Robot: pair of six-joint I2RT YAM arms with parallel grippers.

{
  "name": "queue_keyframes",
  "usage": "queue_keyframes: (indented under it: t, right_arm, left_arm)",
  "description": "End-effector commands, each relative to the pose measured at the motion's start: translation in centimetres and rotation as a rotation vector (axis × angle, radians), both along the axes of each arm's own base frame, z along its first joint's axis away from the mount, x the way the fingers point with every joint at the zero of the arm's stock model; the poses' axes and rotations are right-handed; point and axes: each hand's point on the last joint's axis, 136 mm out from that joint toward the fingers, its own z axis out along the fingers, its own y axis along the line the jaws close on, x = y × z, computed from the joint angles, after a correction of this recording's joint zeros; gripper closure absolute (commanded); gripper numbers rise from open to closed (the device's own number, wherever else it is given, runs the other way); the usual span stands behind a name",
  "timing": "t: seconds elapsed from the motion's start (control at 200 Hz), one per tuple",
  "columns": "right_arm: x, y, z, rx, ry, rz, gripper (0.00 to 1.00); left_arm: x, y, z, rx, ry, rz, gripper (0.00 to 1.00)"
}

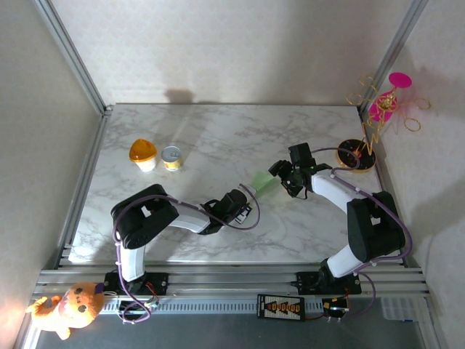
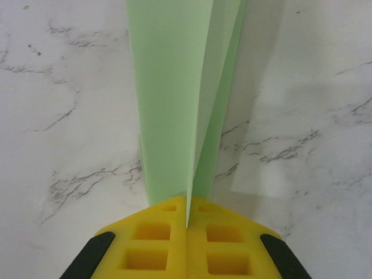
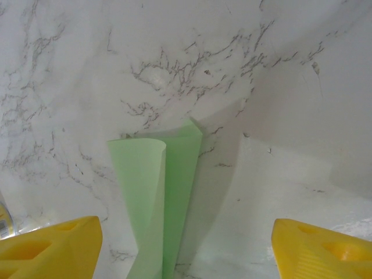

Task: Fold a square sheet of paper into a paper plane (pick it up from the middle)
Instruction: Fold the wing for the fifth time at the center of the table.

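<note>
Two arms meet above the marble table (image 1: 218, 138). We see the left arm stretched low towards the middle, its left gripper (image 1: 245, 206) clamped together on the near end of the folded green paper (image 1: 263, 182), which runs straight away from the closed fingertips (image 2: 168, 224). The right arm bends inward at the elbow, and the right gripper (image 1: 285, 177) stands wide apart at the paper's far end. The paper sits between its fingers (image 3: 52, 250), touching neither.
</note>
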Motion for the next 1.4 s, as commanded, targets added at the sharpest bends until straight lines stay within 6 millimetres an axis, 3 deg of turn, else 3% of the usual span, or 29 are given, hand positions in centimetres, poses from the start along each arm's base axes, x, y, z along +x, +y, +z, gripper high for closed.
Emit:
queue_keyframes:
  t: [0.0,0.17,0.335,0.611,0.866,1.107,1.232,1.397]
  right_arm:
    - [-0.4,-0.4,-0.6,-0.009,0.017,0.01,0.23]
    - [-0.9,1.2,-0.2,0.071,0.028,0.082,0.24]
    - [-2.3,3.3,-1.3,0.172,0.116,0.129,0.23]
    - [-3.0,5.8,-2.4,0.213,0.163,0.164,0.28]
    - [-3.6,6.1,-2.6,0.226,0.178,0.169,0.48]
    - [-3.3,6.0,-1.9,0.221,0.15,0.164,0.82]
    - [-3.1,5.9,-1.7,0.216,0.135,0.157,0.89]
    - [-2.9,5.9,-1.6,0.215,0.129,0.151,0.89]
  left_arm:
    - [-2.6,0.0,-3.7,0.063,0.144,-0.071,0.97]
    - [-2.3,0.1,-3.1,0.082,0.126,-0.081,0.97]
    - [-1.8,0.2,-3.2,0.122,0.09,-0.098,0.97]
    - [-1.2,0.2,-2.7,0.169,0.035,-0.123,0.93]
    - [-0.6,0.4,-1.8,0.2,-0.023,-0.129,0.84]
    - [-0.7,0.1,0.1,0.151,-0.034,-0.129,0.72]
    - [-1.0,-0.2,1.2,0.085,-0.006,-0.122,0.65]
    - [-1.5,-0.7,1.8,0.029,0.04,-0.125,0.62]
